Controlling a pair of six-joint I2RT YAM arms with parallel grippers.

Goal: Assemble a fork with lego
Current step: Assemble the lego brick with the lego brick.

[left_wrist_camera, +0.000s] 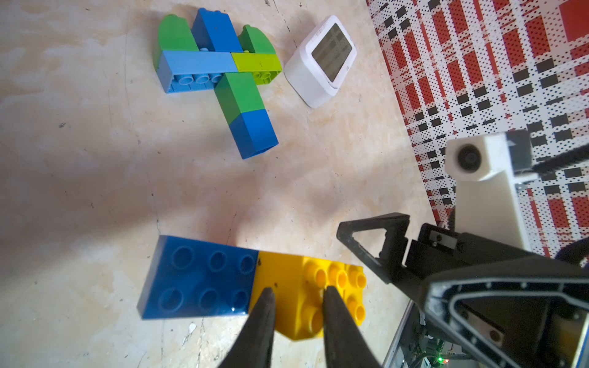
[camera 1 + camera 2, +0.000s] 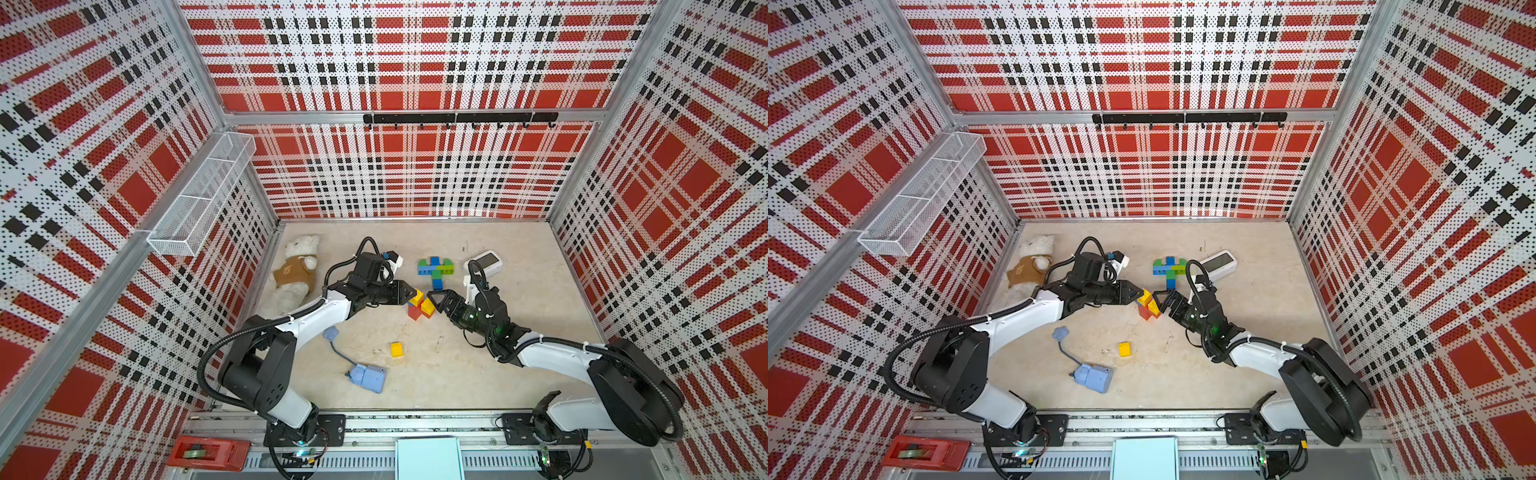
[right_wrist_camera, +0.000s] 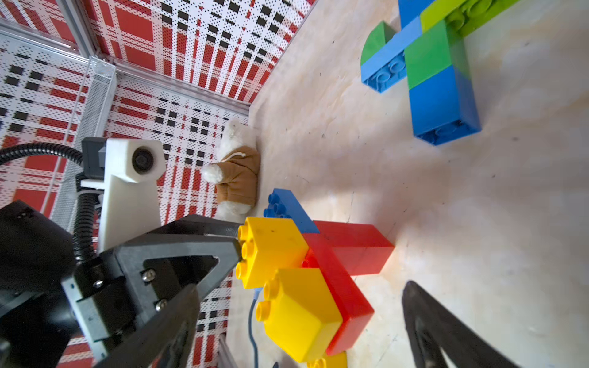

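Mixed stack (image 2: 419,306): red, yellow and blue lego bricks joined together, sitting mid-desk between the two arms
Left fingers (image 2: 410,293): pinching narrowly on a yellow brick (image 1: 306,286) of the mixed stack, one finger on each side
Right fingers (image 2: 436,301): standing wide apart just beside the mixed stack, gripping nothing
Fork piece (image 2: 435,270): green, lime, blue and light-blue bricks joined in a pronged shape, lying flat further back, apart from both arms
Loose yellow brick (image 2: 396,349): lying alone nearer the front
Desk (image 2: 490,365): also carrying a white screen device (image 2: 486,262), a plush bear (image 2: 297,270) and a pale-blue box (image 2: 368,377) with a cord
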